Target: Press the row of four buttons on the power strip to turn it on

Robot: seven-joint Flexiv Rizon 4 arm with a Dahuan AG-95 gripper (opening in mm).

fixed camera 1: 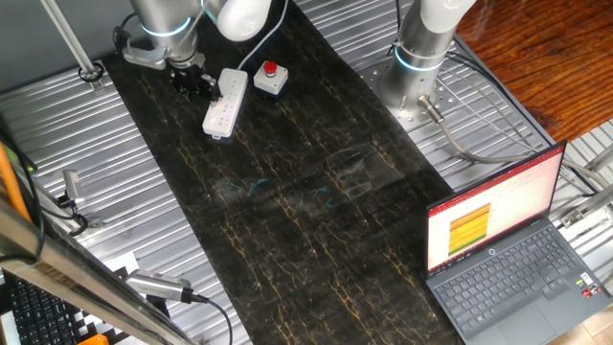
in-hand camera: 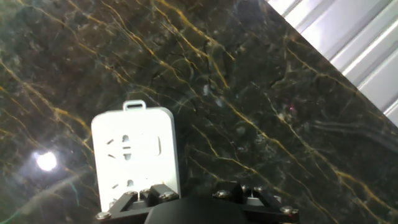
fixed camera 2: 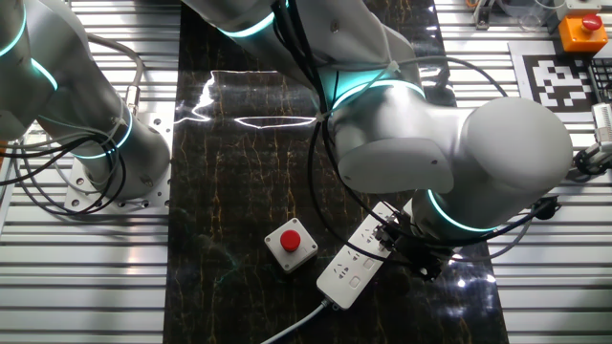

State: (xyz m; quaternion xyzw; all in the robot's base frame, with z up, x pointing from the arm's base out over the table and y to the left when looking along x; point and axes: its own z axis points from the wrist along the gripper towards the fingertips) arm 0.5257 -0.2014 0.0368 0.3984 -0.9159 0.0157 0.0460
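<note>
The power strip (fixed camera 1: 225, 102) is a long white bar lying on the dark marbled mat, its white cable (fixed camera 2: 298, 327) leaving one end. The other fixed view shows the power strip (fixed camera 2: 356, 266) running diagonally, its far end under the hand. My gripper (fixed camera 1: 192, 79) hangs low beside the strip's middle, on its left side. From the other side the gripper (fixed camera 2: 405, 243) sits right beside the strip. In the hand view one end of the power strip (in-hand camera: 134, 152) with a socket shows at lower left, just ahead of the gripper (in-hand camera: 196, 200). The fingertips are hidden.
A small white box with a red round button (fixed camera 1: 270, 77) stands just right of the strip and also shows as the red-button box (fixed camera 2: 290, 243). A second arm's base (fixed camera 1: 420, 59) is at the back right. An open laptop (fixed camera 1: 508, 251) sits front right. Ribbed metal table (fixed camera 1: 115, 192) flanks the mat.
</note>
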